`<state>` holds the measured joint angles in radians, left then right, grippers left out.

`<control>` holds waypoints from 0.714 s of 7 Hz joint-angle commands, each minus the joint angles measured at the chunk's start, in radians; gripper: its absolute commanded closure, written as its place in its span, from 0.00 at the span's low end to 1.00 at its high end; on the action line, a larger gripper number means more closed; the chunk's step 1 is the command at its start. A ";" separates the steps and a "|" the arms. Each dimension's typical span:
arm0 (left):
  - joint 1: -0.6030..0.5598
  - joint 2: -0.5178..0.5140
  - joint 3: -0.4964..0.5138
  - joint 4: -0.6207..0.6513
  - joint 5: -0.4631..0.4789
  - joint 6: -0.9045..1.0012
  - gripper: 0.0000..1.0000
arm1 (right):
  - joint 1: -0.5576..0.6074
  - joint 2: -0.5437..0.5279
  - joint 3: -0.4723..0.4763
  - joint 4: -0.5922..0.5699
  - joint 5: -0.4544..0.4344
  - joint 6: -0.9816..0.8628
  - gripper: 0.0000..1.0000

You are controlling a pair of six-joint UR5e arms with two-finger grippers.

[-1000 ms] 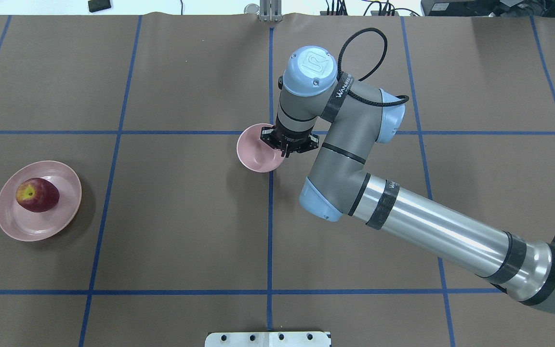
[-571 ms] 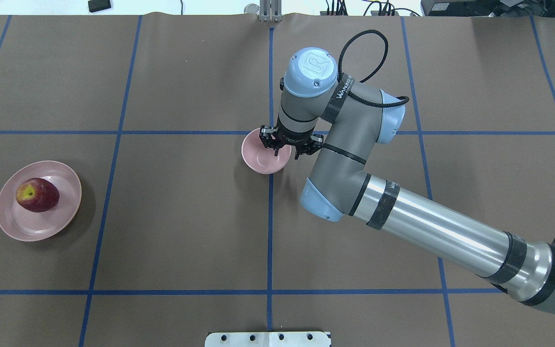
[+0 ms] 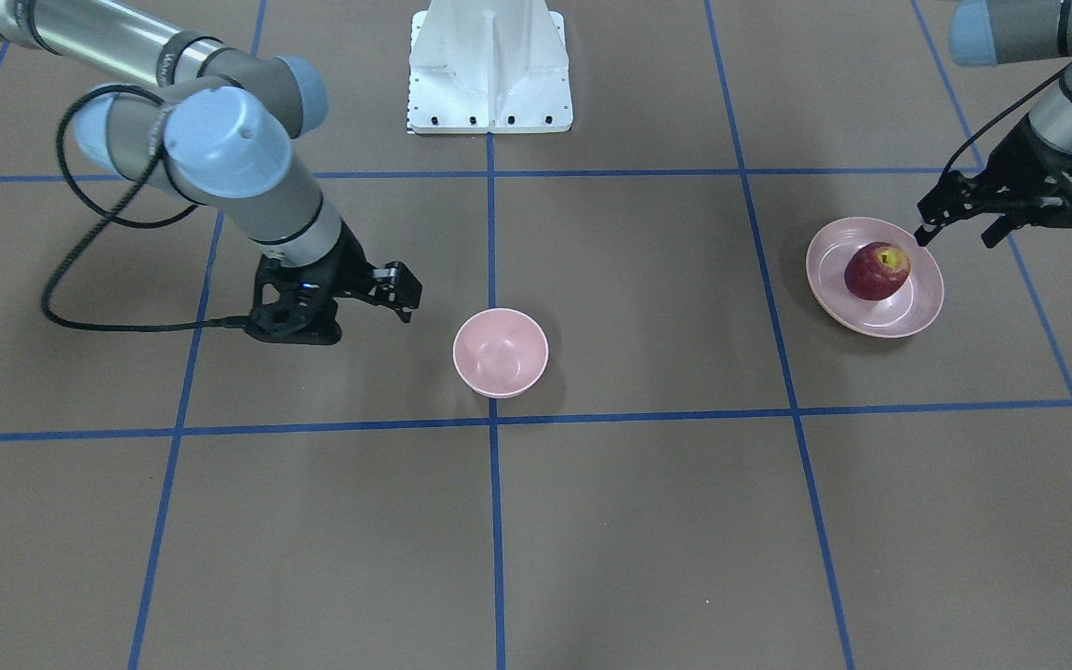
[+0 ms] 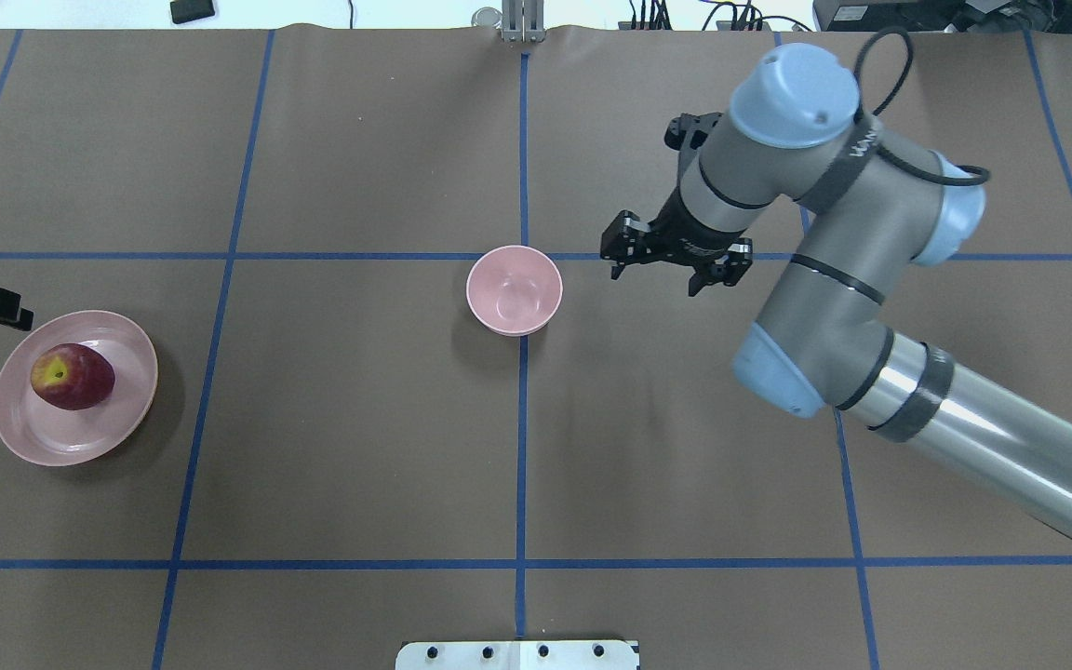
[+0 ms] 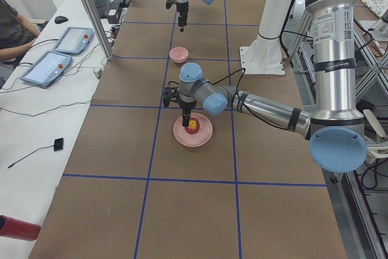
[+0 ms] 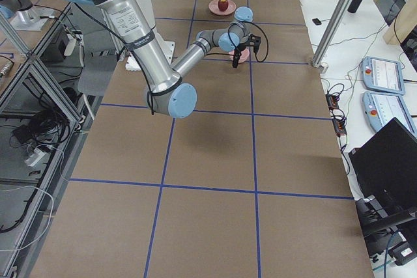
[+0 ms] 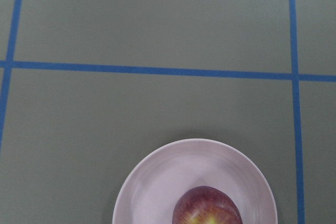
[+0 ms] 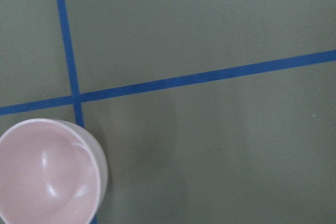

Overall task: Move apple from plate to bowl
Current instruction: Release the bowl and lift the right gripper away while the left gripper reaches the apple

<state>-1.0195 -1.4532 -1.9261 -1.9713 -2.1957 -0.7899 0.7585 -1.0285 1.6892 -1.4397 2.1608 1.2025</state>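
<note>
The dark red, yellow-patched apple (image 4: 72, 376) lies on the wide, shallow pale pink plate (image 4: 80, 451), well apart from the small, deep pale pink bowl (image 4: 514, 290). The left claw (image 3: 957, 233) is cut off at the edge of the overhead view. The front-facing view shows it whole, spread and empty, near the plate's rim on the side away from the bowl. The right claw (image 4: 655, 279) hangs near the bowl, released.

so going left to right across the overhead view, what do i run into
wide, shallow pale pink plate carrying the dark red apple → small, deep pale pink bowl → black right pincer, open
</note>
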 commanded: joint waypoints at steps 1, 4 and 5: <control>0.070 -0.044 0.050 0.000 0.014 -0.011 0.02 | 0.048 -0.117 0.057 -0.001 0.014 -0.163 0.00; 0.120 -0.085 0.143 -0.004 0.060 -0.038 0.02 | 0.074 -0.139 0.061 0.005 0.040 -0.166 0.00; 0.133 -0.087 0.150 -0.004 0.060 -0.040 0.02 | 0.077 -0.139 0.061 0.007 0.042 -0.166 0.00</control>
<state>-0.9023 -1.5336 -1.7951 -1.9751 -2.1470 -0.8271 0.8317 -1.1646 1.7496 -1.4345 2.1997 1.0381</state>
